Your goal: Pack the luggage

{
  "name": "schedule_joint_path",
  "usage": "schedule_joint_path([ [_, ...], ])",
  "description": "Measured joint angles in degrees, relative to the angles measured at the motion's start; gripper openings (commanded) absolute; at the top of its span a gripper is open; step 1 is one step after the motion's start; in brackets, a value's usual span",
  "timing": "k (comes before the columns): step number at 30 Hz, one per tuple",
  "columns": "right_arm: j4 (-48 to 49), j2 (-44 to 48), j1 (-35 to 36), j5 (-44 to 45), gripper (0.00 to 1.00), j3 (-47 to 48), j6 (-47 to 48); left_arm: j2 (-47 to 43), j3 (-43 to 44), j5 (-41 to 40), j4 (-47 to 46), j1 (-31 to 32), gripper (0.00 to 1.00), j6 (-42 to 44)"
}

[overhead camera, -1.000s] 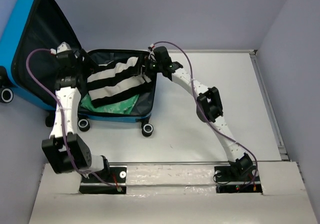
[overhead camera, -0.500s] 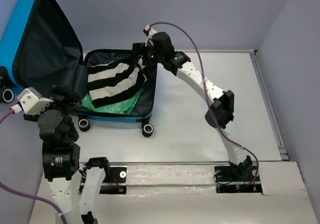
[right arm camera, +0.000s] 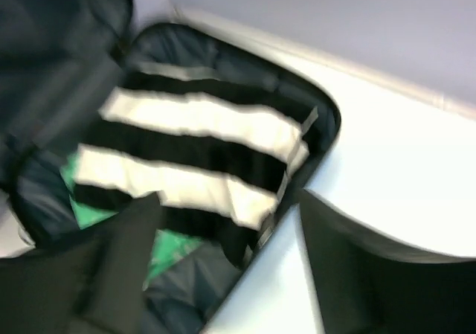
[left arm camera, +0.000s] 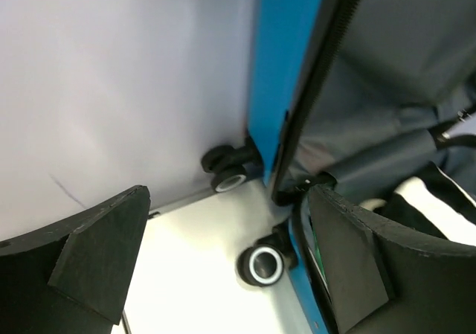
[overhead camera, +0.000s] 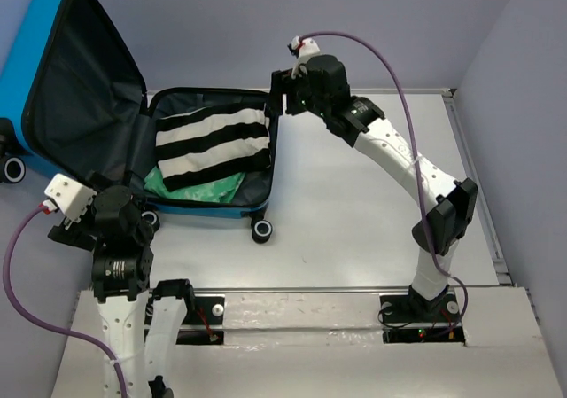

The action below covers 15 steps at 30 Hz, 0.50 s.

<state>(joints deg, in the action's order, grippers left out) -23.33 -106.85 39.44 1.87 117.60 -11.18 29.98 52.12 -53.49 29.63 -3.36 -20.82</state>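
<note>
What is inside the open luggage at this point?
The luggage holds a folded black-and-white striped cloth lying over a green item, of which only the near part shows. Anything beneath them is covered. Black lining shows around them.

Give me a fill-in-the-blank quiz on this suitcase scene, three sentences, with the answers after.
1. The lid of the luggage stands ____.
2. The striped garment lies on top of an item whose colour is ____.
3. The left gripper and the right gripper both have their jaws apart and hold ____.
Missing words: open; green; nothing.
</note>
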Motion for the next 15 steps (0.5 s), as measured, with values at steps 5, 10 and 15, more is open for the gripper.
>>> schedule_joint_path([
  [5,1.33,1.86,-0.02,-0.24,0.28,-16.83,-0.94,1.4,0.0,-4.59,-0.74,-0.02,0.99,0.87],
  [10,2.89,6.62,-0.02,-3.63,0.62,-29.22,-2.73,4.22,-0.04,-7.8,-4.33,-1.11,0.99,3.17],
  [15,7.67,13.14,-0.02,-9.79,0.76,-34.14,-3.82,14.1,1.81,-8.07,-11.78,-5.05,0.91,6.93],
])
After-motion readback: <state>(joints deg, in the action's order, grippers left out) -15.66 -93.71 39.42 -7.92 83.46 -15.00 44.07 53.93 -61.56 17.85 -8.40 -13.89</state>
